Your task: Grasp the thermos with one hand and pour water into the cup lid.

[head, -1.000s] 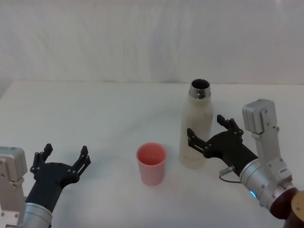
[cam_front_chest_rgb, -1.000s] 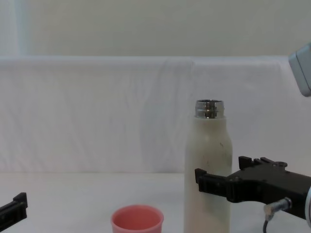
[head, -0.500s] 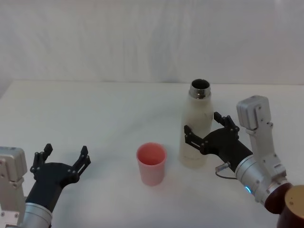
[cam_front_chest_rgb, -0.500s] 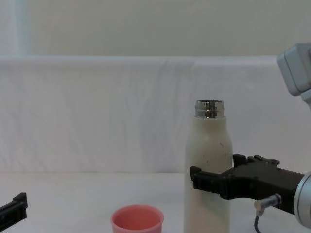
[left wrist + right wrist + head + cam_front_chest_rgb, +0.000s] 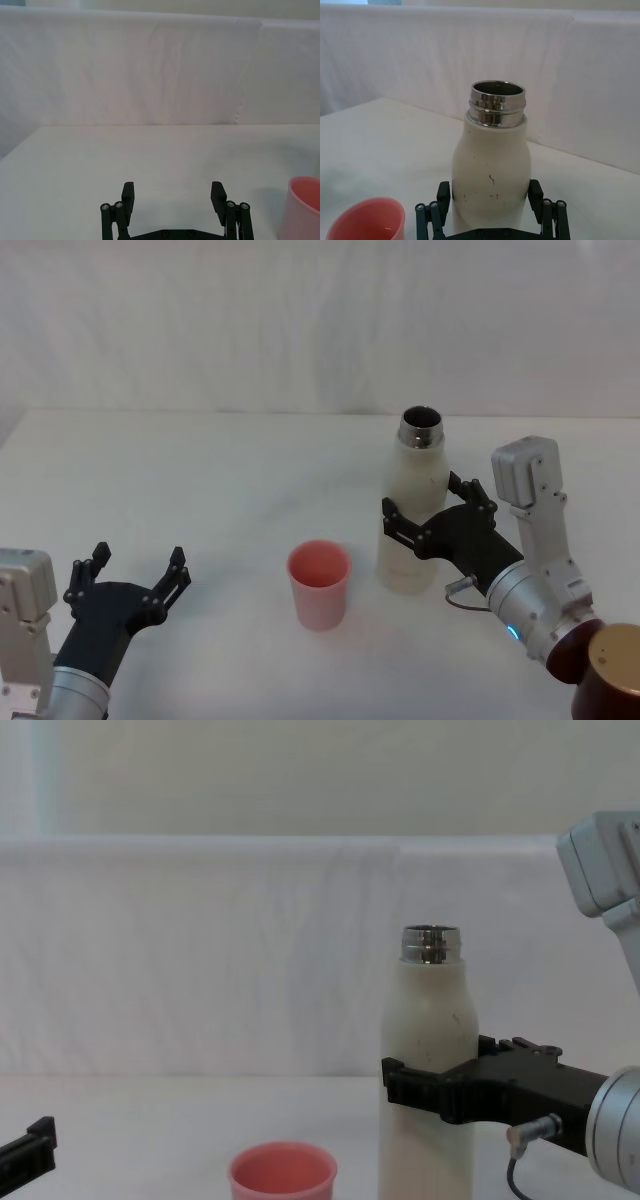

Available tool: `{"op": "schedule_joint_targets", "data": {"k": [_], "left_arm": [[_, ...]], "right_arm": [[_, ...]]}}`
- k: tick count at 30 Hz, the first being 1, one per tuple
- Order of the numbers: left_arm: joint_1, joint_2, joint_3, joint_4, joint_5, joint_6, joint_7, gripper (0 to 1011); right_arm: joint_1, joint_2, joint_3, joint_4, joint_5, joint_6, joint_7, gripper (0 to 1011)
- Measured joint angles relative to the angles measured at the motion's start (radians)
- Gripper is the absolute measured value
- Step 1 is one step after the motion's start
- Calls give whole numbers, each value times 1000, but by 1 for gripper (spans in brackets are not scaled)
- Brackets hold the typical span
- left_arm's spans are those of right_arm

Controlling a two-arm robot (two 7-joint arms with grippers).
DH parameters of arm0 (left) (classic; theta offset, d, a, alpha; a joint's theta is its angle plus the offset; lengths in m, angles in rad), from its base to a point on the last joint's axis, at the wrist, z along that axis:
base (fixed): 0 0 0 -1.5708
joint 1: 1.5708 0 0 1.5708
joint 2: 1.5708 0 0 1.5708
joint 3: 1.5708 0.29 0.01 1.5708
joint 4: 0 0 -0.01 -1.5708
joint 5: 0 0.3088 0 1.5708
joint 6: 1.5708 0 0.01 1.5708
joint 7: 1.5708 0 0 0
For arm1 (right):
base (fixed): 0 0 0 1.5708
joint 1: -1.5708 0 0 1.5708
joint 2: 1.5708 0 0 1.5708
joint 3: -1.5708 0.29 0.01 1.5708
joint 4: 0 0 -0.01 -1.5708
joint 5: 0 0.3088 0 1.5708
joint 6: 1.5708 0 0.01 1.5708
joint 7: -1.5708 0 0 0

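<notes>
1. We see the thermos [image 5: 414, 510] standing upright on the white bench [image 5: 220, 480], right of centre, its steel neck uncapped.
2. The cup lid [image 5: 319, 584] stands mouth up on the bench just to the thermos's left and a little nearer the robot, apart from it.
3. Our right gripper [image 5: 432, 513] reaches in from the right with its fingers [image 5: 536, 192] spread on either side of the thermos's middle; in the right wrist view both sit right at the wall, not clearly pressing it.
4. Our left gripper [image 5: 134, 567] is parked low at the near left of the bench, well apart from the cup lid, fingers [image 5: 128, 192] open and holding nothing.
</notes>
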Motion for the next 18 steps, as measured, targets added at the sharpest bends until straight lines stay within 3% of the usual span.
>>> {"op": "schedule_joint_targets", "data": {"k": [18], "left_arm": [[0,0,0,0,0,0,0,1001]], "right_arm": [[8,-23,3,19,14,-12,-9,1000]]}}
